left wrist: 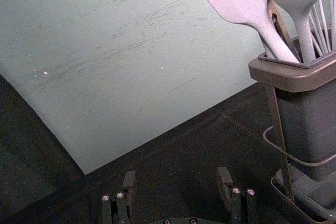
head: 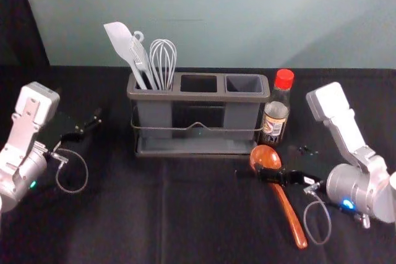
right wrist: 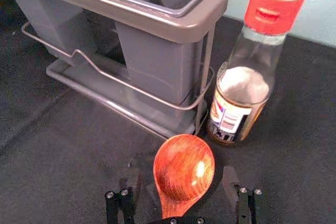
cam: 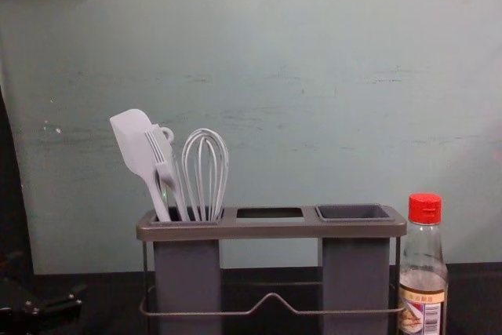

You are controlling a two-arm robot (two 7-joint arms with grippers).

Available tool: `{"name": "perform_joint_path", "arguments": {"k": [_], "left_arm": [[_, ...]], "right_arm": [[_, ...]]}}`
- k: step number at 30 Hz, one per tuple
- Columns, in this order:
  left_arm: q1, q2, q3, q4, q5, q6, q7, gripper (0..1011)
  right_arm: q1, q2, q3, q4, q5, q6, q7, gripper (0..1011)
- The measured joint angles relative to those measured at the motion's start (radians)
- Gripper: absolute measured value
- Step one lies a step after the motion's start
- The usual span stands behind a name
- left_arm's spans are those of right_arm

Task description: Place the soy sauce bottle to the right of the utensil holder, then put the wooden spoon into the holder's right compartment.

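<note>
Right claw [head: 276, 162] | wide open, empty | spoon [head: 266, 155] between fingers [right wrist: 231, 184] | left claw [head: 81, 120]: open, empty, beside holder [head: 198, 96]

right claw [head: 271, 161] low, left claw [head: 80, 108] aside, both open

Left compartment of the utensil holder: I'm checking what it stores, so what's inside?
The left compartment holds a spatula, a brush and a whisk. A ring-shaped end shows behind, the rest mostly covered. The walls hide their lower ends.

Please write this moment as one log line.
bottle: right of holder; spoon: on table; right tool: open, at spoon; left tool: open, idle
</note>
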Motion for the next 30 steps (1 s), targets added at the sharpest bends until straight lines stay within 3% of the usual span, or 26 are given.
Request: {"name": "perform_joint_path", "arguments": {"k": [7, 13, 23, 30], "left_arm": [[0.000, 0.000, 0.000, 0.000, 0.000, 0.000, 0.000, 1000], [0.000, 0.000, 0.000, 0.000, 0.000, 0.000, 0.000, 1000], [0.000, 0.000, 0.000, 0.000, 0.000, 0.000, 0.000, 1000], [0.000, 0.000, 0.000, 0.000, 0.000, 0.000, 0.000, 1000]], "right_arm": [[0.093, 0.002, -0.013, 0.040, 0.033, 0.146, 0.046, 1002], [0.172, 0.001, -0.045, 0.096, 0.036, 0.219, 0.067, 1002], [0.251, -0.023, -0.095, 0.187, 0.020, 0.241, 0.089, 1002], [0.262, -0.035, -0.109, 0.202, -0.006, 0.243, 0.082, 1002]]}}
